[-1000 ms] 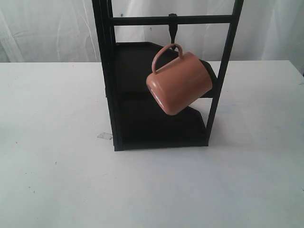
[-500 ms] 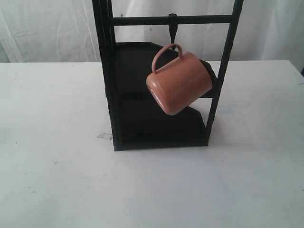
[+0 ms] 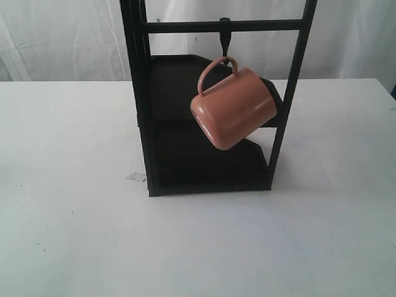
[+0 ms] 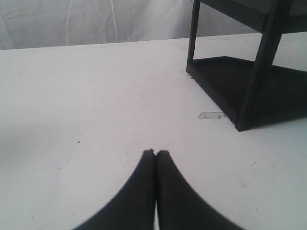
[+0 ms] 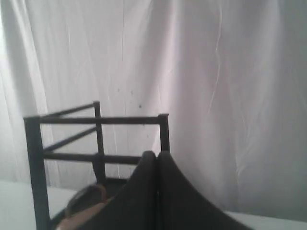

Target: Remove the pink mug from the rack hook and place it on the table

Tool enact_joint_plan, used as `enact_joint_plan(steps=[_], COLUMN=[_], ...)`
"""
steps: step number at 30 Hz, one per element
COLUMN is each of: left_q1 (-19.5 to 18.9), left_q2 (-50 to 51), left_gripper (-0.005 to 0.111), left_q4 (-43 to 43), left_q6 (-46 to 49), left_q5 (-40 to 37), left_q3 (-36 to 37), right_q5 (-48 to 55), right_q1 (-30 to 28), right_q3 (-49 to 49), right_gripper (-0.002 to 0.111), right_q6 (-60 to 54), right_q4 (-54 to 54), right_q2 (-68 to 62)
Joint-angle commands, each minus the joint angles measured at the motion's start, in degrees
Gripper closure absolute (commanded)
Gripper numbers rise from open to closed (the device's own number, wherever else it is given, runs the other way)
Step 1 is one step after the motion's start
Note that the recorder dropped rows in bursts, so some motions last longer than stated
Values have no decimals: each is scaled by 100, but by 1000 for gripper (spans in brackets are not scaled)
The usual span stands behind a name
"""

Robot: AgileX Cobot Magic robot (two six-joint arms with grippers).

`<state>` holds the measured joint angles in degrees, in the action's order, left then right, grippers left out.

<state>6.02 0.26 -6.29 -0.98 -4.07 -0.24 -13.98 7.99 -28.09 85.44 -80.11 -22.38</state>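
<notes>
The salmon-pink mug [image 3: 234, 108] hangs tilted by its loop handle from the small black rack hook [image 3: 226, 42] on the crossbar of the tall black rack [image 3: 139, 93]. The white table [image 3: 68, 223] spreads under it. No gripper shows in the exterior view. In the left wrist view my left gripper [image 4: 155, 153] is shut and empty, low over the table, with the rack's base [image 4: 240, 91] ahead and to one side. My right gripper [image 5: 156, 154] is shut and empty, raised beside the rack's upper frame [image 5: 96, 120]. The mug's handle [image 5: 85, 196] shows blurred just by its fingers.
A small scrap of clear tape [image 3: 137, 177] lies on the table by the rack's front left foot. The same tape [image 4: 211, 115] appears in the left wrist view. White curtain [image 3: 62, 37] hangs behind the table.
</notes>
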Motion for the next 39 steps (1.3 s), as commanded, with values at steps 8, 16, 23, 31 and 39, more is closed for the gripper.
enact_joint_plan(steps=[8, 16, 23, 31, 39], left_q1=[-18, -18, -18, -18, -18], left_q2=[-26, -26, -26, -26, -26], left_gripper=[107, 107, 107, 107, 107], left_q4=[-10, -10, -10, -10, -10], left_q6=[-34, -34, -34, -34, -34], left_q5=[-26, -26, -26, -26, -26], left_q3=[24, 24, 24, 24, 24], right_q5=[3676, 6561, 6548, 5616, 4449], right_q1=[55, 59, 59, 59, 59], right_q3=[-1562, -1289, -1246, -1246, -1246], right_gripper=[108, 108, 108, 99, 45], right_q6=[37, -4219, -8225, -12997, -14662], right_q4=[-1714, 539, 7058, 12537, 13779], right_q2=[-1788, -2012, -1910, -1924, -2140])
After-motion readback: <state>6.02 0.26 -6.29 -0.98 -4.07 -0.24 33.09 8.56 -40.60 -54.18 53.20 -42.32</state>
